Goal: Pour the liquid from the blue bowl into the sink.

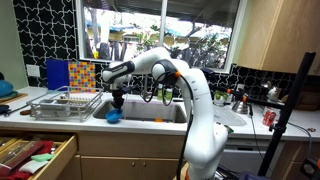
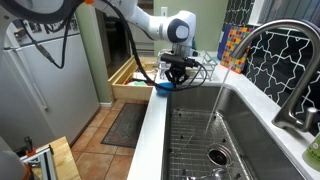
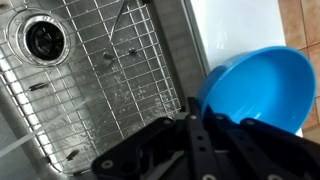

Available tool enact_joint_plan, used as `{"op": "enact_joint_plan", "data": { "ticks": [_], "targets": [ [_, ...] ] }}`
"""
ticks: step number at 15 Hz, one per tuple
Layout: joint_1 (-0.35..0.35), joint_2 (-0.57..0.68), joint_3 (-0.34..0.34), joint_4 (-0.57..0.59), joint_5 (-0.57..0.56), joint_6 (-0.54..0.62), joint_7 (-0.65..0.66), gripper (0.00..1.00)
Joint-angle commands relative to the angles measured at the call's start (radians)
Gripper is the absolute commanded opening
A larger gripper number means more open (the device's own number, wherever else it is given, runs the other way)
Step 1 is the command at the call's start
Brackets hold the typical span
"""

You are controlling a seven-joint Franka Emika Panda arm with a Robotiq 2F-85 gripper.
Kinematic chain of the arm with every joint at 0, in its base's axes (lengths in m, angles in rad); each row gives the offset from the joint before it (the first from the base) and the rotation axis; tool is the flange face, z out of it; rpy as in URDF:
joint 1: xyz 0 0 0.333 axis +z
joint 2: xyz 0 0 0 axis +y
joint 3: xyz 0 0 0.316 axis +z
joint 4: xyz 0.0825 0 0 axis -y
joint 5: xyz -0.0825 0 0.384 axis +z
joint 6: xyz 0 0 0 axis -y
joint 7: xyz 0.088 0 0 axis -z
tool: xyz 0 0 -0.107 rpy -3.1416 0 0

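Wrist view: my gripper [image 3: 195, 120] was shut tight on the rim of the bowl [image 3: 258, 88], which was tipped with its hollow toward the camera.
Bowl against sink: the bowl hung over the pale counter strip [image 3: 228, 30], just beside the sink [image 3: 100, 80], which lay toward the picture's left.
Exterior view: the bowl [image 1: 113, 116] sat under my gripper at the sink's end nearest the rack [image 1: 60, 105].
Exterior view: the bowl [image 2: 163, 87] was at the sink's far corner.
Liquid: water ran from the faucet into the sink.
Next, I judged: lower it onto the counter, then let go.
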Motion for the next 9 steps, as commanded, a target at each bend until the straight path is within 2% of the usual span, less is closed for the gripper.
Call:
{"op": "enact_joint_plan", "data": {
  "ticks": [1, 9],
  "targets": [
    [-0.03, -0.029, 0.019, -0.06, 0.08, 0.023, -0.098, 0.03],
    [-0.032, -0.026, 0.016, -0.083, 0.115, 0.018, -0.163, 0.04]
  ]
}}
